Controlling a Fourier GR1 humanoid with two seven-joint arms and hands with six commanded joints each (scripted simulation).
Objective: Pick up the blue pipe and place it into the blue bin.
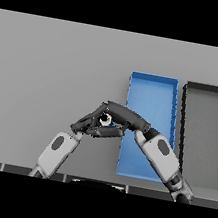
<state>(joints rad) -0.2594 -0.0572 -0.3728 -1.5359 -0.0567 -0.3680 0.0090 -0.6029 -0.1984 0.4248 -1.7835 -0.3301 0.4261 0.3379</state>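
the blue pipe (107,120) is almost hidden. only a small pale round end with a bit of blue beside it shows, between the two dark hands, so its full shape and length can not be told. it sits just left of the blue bin's long left wall, above the grey table (47,69), not inside the bin. if it touches the table or is lifted, i can not tell. no label, brand or writing can be read on it, nor on anything else here.

the right hand (122,114) reaches over the left wall of the bin, and its fingers are bent down around the pipe from above and from the right. it looks to have hold of the pipe. the left hand (85,123) comes from the lower left and its fingers meet the right hand at the same place, close under the pipe. whether these fingers are curled on the pipe or only lie against it, i can not tell, because the dark hands run into each other.

the blue bin (156,84) is a long shallow tray with low walls. the right forearm crosses its lower part. just beside it on the right, nearly touching, stands a black bin (209,88) of the same shape with a grey floor.
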